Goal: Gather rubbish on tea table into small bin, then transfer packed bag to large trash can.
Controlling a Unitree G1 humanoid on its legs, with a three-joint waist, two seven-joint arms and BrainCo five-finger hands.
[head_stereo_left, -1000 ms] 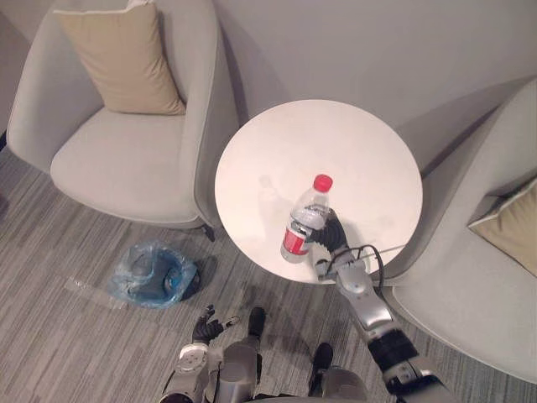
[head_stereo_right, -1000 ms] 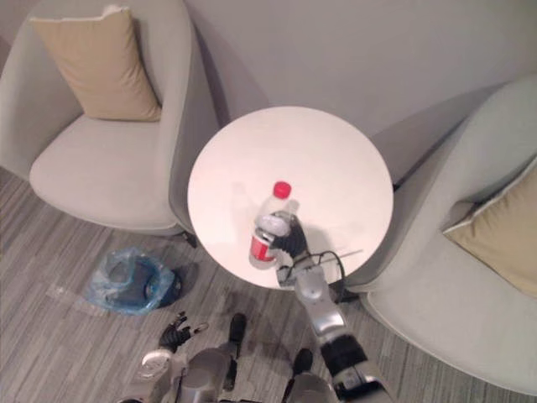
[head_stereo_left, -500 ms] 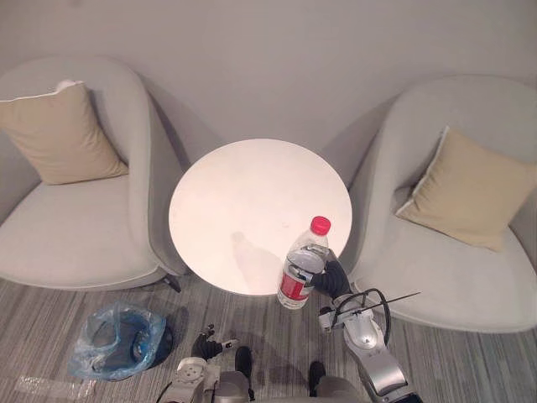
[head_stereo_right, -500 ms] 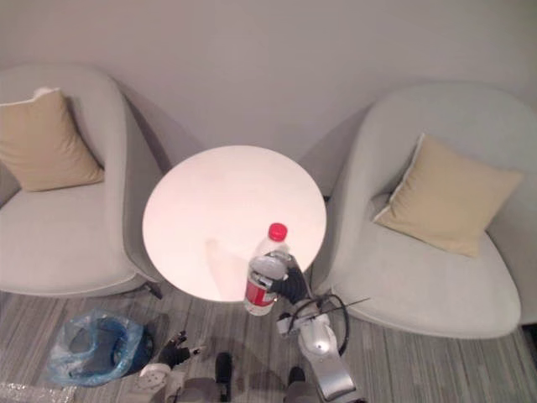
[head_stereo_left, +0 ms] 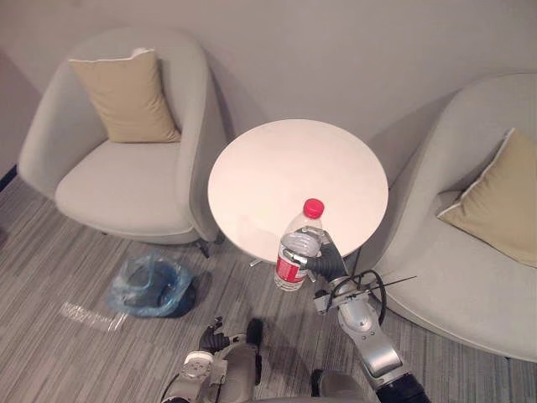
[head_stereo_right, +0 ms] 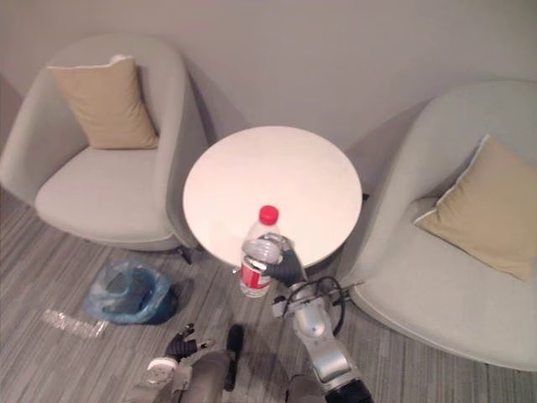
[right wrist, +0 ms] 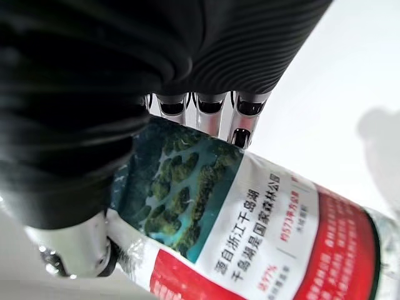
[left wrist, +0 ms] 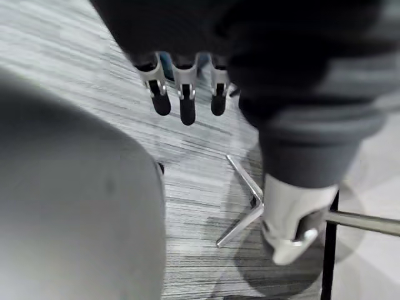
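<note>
A clear plastic bottle with a red cap and red label stands upright in my right hand, whose fingers curl round its label. The bottle hangs at the near edge of the round white tea table, its lower half over the floor. The small bin, lined with a blue bag, sits on the carpet left of the table. My left hand hangs beside my leg, its fingers relaxed and holding nothing.
A grey armchair with a tan cushion stands left of the table, and another armchair with a cushion stands right. A clear plastic strip lies on the carpet. Thin metal table legs show.
The camera has swung about. My right hand keeps the bottle and has drawn it back from over the tabletop to the table's near edge.
</note>
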